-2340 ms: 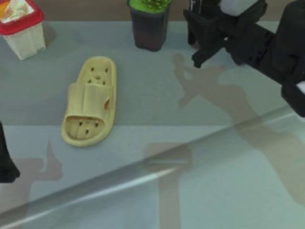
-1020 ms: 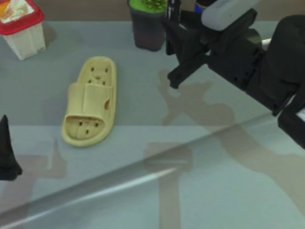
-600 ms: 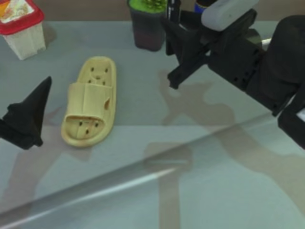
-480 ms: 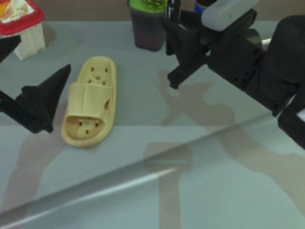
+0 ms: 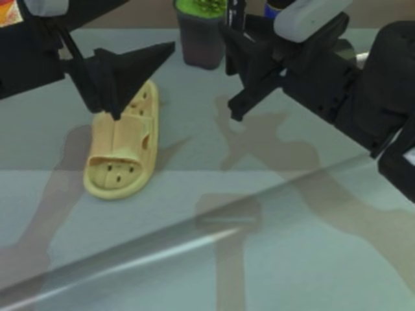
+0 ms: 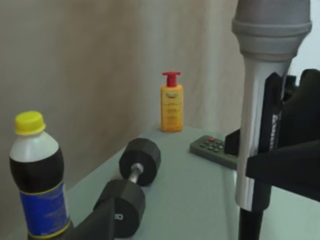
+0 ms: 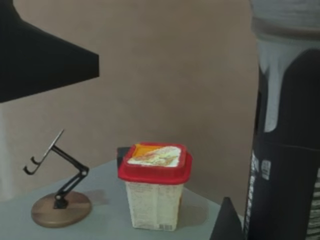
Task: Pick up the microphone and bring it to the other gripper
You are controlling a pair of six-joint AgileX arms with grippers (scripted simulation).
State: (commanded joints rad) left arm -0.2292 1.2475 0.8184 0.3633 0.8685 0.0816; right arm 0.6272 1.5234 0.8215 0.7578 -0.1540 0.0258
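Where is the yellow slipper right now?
In the top view the yellow slipper lies flat on the table's left half, below and left of the dark cup. The left end effector hangs over its upper end.

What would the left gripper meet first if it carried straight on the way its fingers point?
Probably the microphone, held upright by the right gripper. In the top view the left gripper points right toward it, passing near the dark cup; depth is unclear.
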